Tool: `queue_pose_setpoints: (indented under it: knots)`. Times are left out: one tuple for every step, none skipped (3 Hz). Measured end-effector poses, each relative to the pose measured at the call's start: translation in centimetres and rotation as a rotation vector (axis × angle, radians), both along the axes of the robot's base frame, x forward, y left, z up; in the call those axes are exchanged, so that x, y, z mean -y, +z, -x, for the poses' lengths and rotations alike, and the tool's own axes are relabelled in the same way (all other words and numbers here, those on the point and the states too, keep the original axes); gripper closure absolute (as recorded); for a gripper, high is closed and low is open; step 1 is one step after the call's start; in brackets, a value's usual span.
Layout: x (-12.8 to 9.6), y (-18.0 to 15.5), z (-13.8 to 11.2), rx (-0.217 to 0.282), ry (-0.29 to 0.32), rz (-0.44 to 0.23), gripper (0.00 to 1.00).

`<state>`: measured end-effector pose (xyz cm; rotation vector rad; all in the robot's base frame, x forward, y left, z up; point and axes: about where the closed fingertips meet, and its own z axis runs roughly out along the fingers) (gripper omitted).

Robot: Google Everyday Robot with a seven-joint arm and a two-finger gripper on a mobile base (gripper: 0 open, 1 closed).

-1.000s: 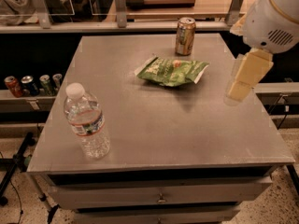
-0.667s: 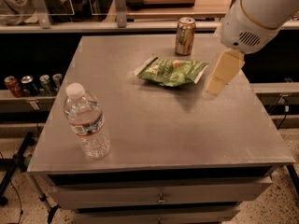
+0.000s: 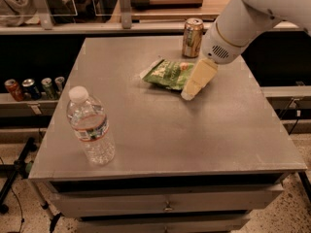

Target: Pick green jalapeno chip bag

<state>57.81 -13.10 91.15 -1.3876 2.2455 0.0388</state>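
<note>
Hand [image 3: 188, 92] just beside chip bag [image 3: 166, 74]

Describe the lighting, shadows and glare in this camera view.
Camera view: warm, dim light; the table shows a soft sheen, no harsh glare; the water bottle glints; the tool, at the right end of the green jalapeno chip bag, casts only a faint shadow.

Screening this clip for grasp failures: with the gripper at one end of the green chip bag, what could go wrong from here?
1. The cream-coloured gripper is at the can-side end of the flat, crinkly green foil chip bag, not its middle; it may catch only an edge or slide the bag across the smooth grey metal table.
2. The gold-green drink can stands upright close beside the white arm, which might knock it over.
</note>
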Motion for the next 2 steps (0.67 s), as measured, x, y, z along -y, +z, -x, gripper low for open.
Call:
queue_pose_setpoints:
  knots:
    - [-0.9, -1.7, -2.9, 0.022, -0.05, -0.021, 0.0]
    - [-1.2, -3.3, -5.0, 0.02, -0.083, -0.029, 0.0]
